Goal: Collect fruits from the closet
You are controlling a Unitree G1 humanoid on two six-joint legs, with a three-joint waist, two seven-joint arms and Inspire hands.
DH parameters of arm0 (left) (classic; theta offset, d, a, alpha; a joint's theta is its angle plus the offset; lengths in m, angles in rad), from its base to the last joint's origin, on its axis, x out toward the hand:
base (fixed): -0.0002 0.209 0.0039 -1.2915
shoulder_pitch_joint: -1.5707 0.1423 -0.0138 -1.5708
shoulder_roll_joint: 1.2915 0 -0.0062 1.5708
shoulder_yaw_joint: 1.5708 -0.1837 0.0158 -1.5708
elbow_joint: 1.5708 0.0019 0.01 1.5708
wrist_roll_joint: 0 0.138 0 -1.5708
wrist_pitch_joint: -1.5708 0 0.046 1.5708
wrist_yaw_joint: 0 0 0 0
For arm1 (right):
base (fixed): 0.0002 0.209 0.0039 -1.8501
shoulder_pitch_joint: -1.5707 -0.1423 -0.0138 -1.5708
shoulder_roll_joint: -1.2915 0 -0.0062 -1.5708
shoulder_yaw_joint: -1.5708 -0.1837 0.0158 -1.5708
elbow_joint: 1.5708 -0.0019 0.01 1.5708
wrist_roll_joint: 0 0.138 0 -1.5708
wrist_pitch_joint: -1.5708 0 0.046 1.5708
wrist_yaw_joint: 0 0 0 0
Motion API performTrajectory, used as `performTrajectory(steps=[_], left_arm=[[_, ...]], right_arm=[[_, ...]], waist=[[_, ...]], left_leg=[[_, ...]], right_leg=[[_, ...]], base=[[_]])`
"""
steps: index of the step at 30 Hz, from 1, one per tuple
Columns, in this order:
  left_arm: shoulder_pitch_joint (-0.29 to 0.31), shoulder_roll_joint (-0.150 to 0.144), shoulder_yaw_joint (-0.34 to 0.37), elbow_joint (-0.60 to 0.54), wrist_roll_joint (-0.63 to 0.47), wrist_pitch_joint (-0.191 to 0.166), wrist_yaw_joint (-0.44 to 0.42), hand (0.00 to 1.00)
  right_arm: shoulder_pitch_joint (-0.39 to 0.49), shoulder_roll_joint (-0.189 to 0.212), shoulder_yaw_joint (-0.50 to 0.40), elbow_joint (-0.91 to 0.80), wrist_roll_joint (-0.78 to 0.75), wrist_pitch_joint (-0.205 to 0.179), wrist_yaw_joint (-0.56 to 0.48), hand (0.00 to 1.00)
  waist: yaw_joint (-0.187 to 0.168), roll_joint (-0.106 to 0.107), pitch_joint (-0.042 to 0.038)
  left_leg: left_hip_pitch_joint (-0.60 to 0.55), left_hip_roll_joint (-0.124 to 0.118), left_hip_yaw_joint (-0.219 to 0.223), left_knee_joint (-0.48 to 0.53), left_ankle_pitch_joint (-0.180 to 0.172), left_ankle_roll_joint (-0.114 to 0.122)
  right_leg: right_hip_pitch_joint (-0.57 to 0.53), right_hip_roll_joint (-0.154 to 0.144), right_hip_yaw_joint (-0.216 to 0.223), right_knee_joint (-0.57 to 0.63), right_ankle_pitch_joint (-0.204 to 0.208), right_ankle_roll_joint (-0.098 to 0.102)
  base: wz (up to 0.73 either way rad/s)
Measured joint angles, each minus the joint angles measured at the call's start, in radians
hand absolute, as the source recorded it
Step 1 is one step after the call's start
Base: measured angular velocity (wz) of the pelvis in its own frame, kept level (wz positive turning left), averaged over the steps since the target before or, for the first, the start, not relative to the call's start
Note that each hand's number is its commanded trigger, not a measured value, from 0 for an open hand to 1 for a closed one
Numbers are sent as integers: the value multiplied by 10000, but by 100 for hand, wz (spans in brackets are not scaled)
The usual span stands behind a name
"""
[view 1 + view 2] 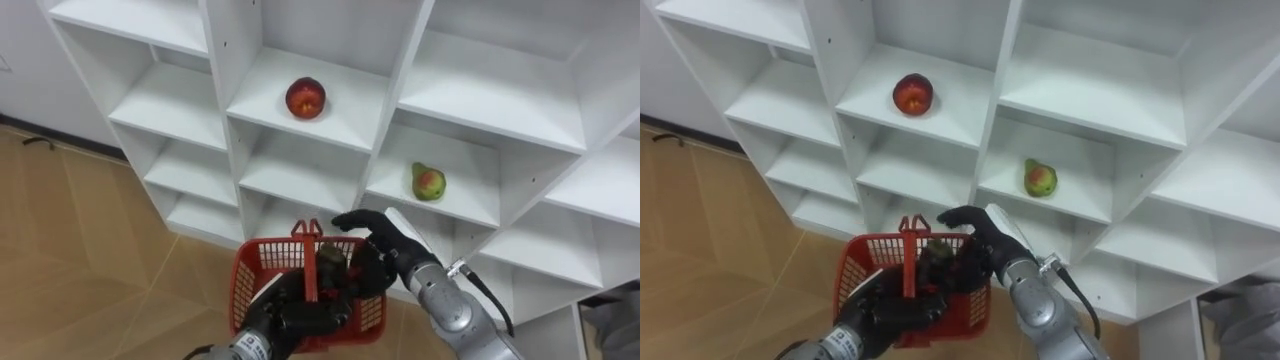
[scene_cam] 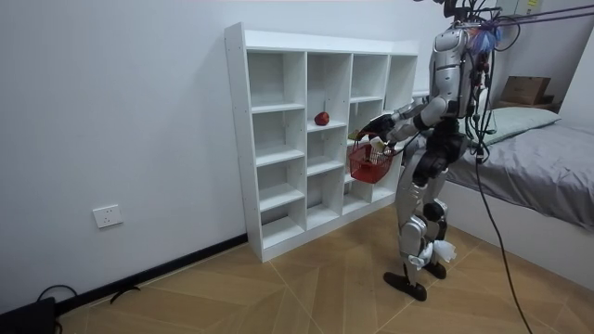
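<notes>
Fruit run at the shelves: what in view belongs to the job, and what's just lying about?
Job:
apple
pear
red basket, held by the left hand
right hand, over the basket
white shelves

Lying about:
bed
cardboard box
wall socket
</notes>
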Motion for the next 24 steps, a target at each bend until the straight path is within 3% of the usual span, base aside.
performTrajectory(steps=[13, 19, 24], left_arm=[[-15, 8, -17, 79, 7, 3, -13, 100], [-61, 7, 99, -43, -9, -6, 0, 100], [-100, 18, 176, -121, -17, -350, -19, 100]], right_arm=[[0, 3, -42, 0, -330, 7, 241, 0], [0, -4, -62, -424, -354, 216, 220, 0], [0, -110, -66, -1002, -487, 214, 252, 0]], waist=[[-17, -31, 19], [-20, -50, 24], [27, -59, 17]], left_leg=[[-16, 0, -13, 9, -1, 0], [-15, -3, 1, 8, -1, 0], [11, 1, 5, 6, 2, -1]], right_leg=[[-1, -5, 8, 9, 0, 0], [-8, -7, 19, -6, -2, 2], [-14, 2, 33, -22, -2, 3]], base=[[0], [0], [0]])
